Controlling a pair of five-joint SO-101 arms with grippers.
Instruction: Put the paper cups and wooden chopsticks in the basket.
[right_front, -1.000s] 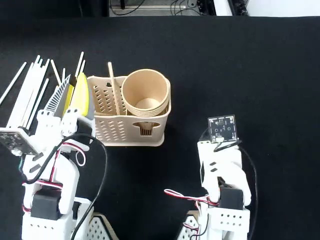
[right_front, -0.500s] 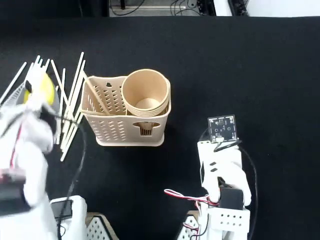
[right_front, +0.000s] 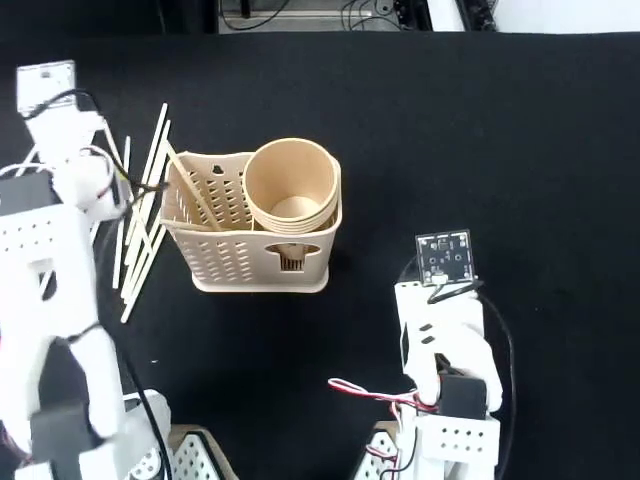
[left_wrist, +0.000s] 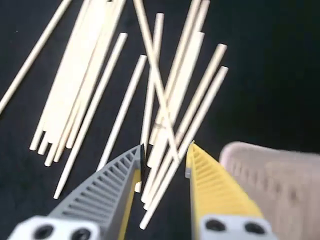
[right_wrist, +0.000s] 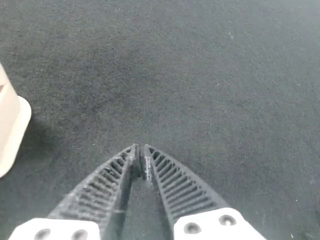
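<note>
Beside the basket (right_front: 250, 262) on the tabletop (right_front: 480, 130) | step: chopsticks (left_wrist: 82, 60); paper cups (right_front: 290, 185) sit inside basket | left pincer (left_wrist: 165, 150) open above loose sticks | right pincer (right_wrist: 140, 150) closed | next, likely: lower, pinch one stick

We look down on what seems a robotics lab bench: a surface (right_front: 520, 130) draped in black cloth, loose cables (right_front: 360, 15) beyond its far edge, and white left arm (right_front: 50, 260) and right arm (right_front: 445, 340) with exposed wiring (right_front: 365, 390).
</note>
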